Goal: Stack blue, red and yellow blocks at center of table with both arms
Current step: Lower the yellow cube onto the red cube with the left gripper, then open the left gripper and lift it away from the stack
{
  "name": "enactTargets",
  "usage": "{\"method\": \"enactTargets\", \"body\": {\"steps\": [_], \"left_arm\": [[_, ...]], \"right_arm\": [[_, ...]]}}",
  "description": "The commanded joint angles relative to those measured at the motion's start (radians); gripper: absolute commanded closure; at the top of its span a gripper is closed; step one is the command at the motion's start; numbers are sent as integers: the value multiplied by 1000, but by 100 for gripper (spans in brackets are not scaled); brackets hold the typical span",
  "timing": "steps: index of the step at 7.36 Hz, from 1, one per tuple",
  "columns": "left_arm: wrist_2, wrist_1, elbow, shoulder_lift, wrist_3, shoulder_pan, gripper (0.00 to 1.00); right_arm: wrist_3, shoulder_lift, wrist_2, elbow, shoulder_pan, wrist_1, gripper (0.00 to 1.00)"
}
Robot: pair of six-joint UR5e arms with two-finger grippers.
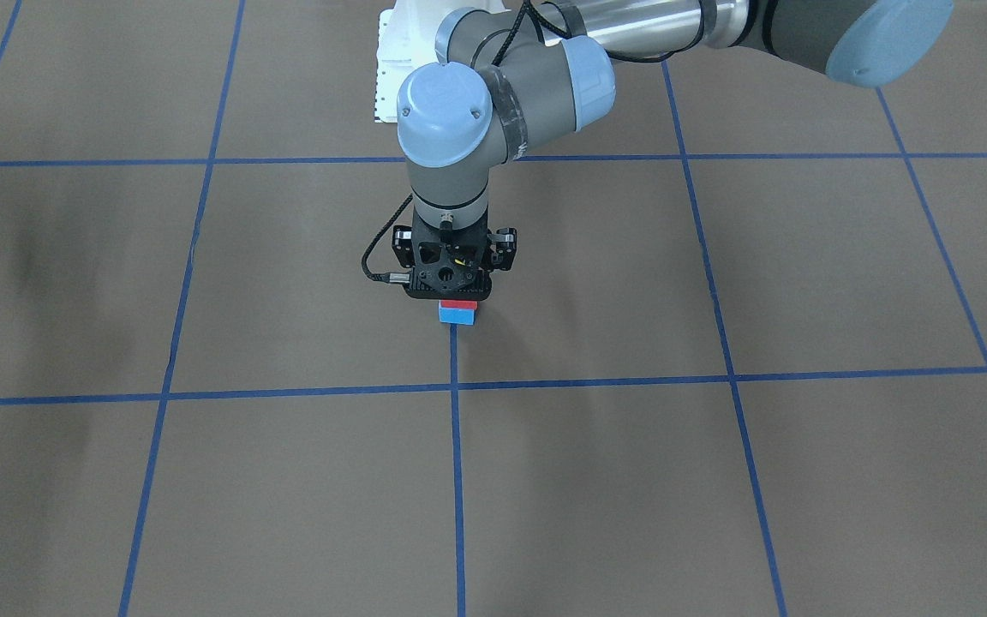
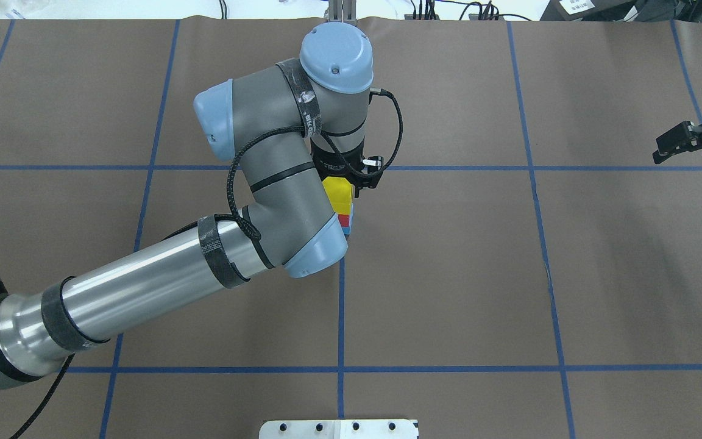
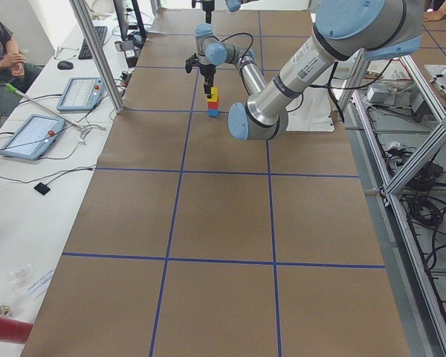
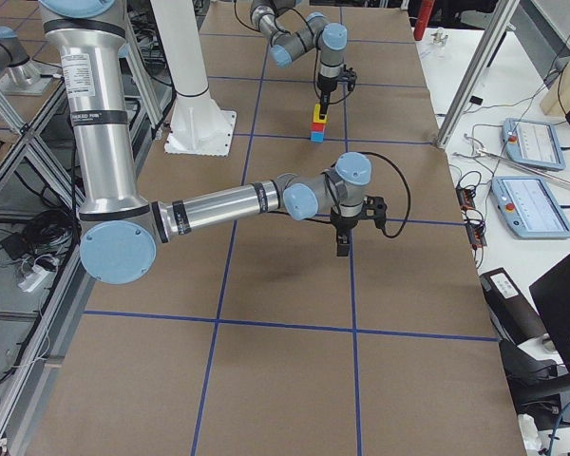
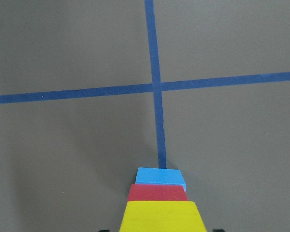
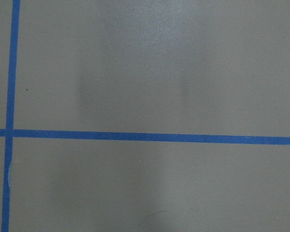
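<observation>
My left gripper (image 1: 448,291) sits straight over the stack at the middle of the table (image 2: 448,274) — yellow block (image 5: 162,216) on red block (image 5: 157,193) on blue block (image 5: 160,176). It has let go. My right gripper (image 2: 686,143) is far off; it's open and empty.

Open tabletop (image 2: 448,274) round stack (image 2: 336,194) (left arm (image 2: 278,183) above)
</observation>
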Motion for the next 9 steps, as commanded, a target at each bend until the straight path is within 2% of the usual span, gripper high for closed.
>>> {"method": "enactTargets", "body": {"steps": [1, 2, 3, 4, 5, 6, 7, 8, 9], "left_arm": [[-2, 11, -34, 0, -1, -4, 0], [-3, 72, -118, 2, -1, -18, 0], [-5, 193, -229, 6, 15, -33, 0], [-5, 240, -379, 97, 18, -47, 0], [-5, 240, -545, 261, 92, -85, 0], [-21, 235, -666, 442, 236, -161, 0], [-78, 196, -703, 598, 406, -278, 0], [-157, 79, -679, 759, 579, -432, 0], [-276, -52, -577, 878, 737, -586, 0]], "right_arm": [[0, -1, 0, 0, 0, 0, 0], [-1, -1, 0, 0, 1, 0, 0], [-3, -1, 3, 0, 12, 0, 0], [-4, -2, 6, 2, 28, 0, 0], [-6, -5, 15, 0, 58, -3, 0], [-24, -20, 41, -2, 100, -3, 0], [-64, -43, 93, -2, 145, -3, 0], [-78, -65, 144, 0, 179, -3, 0], [-115, -82, 150, 2, 218, -3, 0]]}}
